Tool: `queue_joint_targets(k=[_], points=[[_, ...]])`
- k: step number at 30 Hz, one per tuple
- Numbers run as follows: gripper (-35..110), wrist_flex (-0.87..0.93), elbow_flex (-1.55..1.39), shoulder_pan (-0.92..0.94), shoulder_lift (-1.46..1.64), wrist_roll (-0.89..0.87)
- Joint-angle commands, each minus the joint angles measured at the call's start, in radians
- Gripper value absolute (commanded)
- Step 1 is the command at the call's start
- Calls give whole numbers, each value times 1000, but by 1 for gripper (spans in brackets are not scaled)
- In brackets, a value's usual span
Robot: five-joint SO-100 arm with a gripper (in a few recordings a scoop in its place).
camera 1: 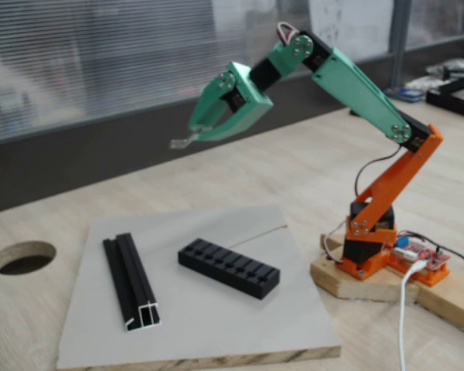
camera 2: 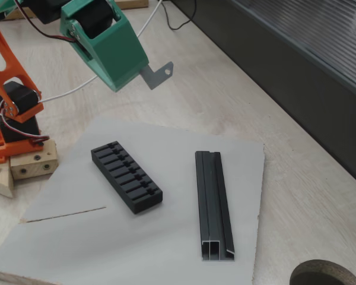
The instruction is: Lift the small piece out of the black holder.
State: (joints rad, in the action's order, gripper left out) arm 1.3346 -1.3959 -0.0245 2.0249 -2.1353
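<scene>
The black holder (camera 1: 229, 267) (camera 2: 126, 177) lies on the grey board, its row of cross slots facing up with nothing sticking out of them. My green gripper (camera 1: 195, 136) (camera 2: 141, 72) hangs high above the board, shut on the small piece (camera 1: 181, 141) (camera 2: 157, 74). The small piece is a thin grey metal tab with a hole near its free end, and it juts out past the fingertips. It is well clear of the holder, up in the air.
A longer black grooved rail (camera 1: 130, 281) (camera 2: 213, 205) lies beside the holder on the grey board (camera 1: 216, 332) (camera 2: 77, 249). The orange arm base (camera 1: 371, 247) sits on a wooden block. A round hole (camera 1: 23, 257) (camera 2: 323, 276) opens in the tabletop.
</scene>
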Motion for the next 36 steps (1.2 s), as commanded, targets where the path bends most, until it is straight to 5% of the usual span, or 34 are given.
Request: queue_joint_targets(k=[1,36], points=[[3,-5,26,6,26,-12],[3,-5,28,6,28,-12]])
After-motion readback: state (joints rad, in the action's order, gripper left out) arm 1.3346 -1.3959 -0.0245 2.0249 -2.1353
